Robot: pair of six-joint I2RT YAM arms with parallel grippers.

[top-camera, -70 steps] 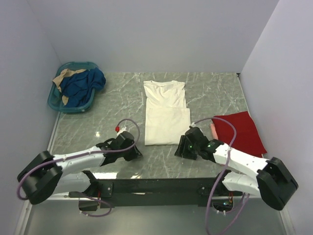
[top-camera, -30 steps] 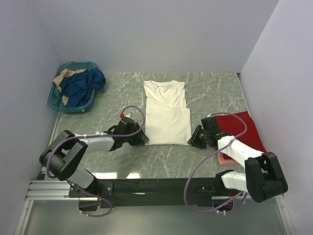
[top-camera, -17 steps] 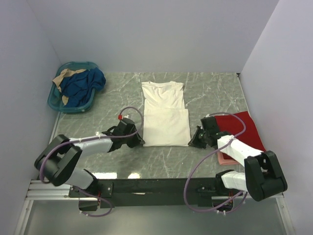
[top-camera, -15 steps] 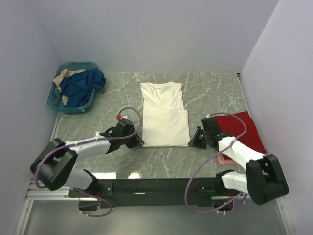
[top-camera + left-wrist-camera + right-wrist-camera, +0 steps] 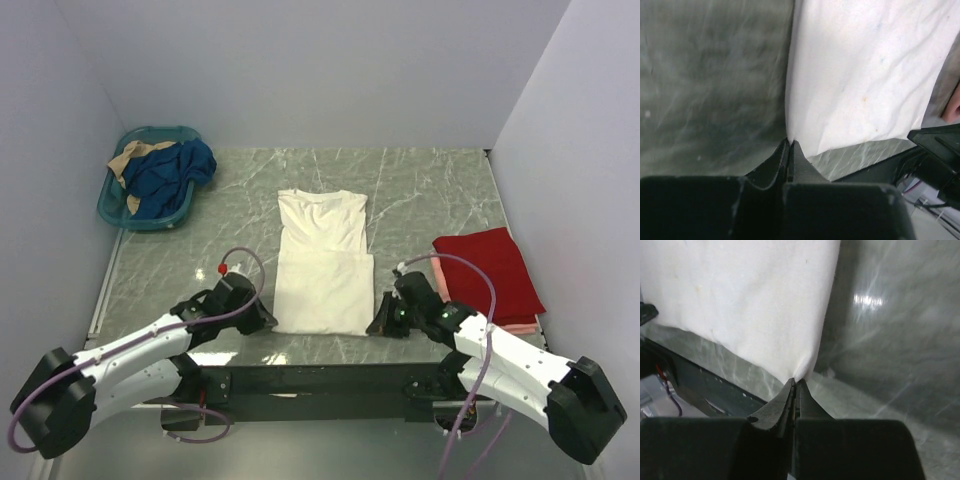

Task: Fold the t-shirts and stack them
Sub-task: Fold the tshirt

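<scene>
The cream-white t-shirt (image 5: pixel 320 265) lies flat on the marble table, sleeves folded in, neck at the far end. My left gripper (image 5: pixel 268 322) is shut on its near left corner. The left wrist view shows the fingertips (image 5: pixel 790 142) pinching the edge of the white cloth (image 5: pixel 865 75). My right gripper (image 5: pixel 378 328) is shut on the near right corner, and in the right wrist view its closed tips (image 5: pixel 796 381) bite the cloth (image 5: pixel 750 300). A folded red t-shirt (image 5: pixel 488 272) lies at the right on a pink one (image 5: pixel 508 326), of which only an edge shows.
A teal basket (image 5: pixel 113 208) holding blue and tan clothes stands at the far left corner. The dark rail (image 5: pixel 320 380) of the arm bases runs along the table's near edge, just on the near side of the held hem. White walls close in the table.
Both grippers have shut on the white t-shirt's near corners and pulled back toward the near edge. The whole shirt has slid nearer and slightly left.
</scene>
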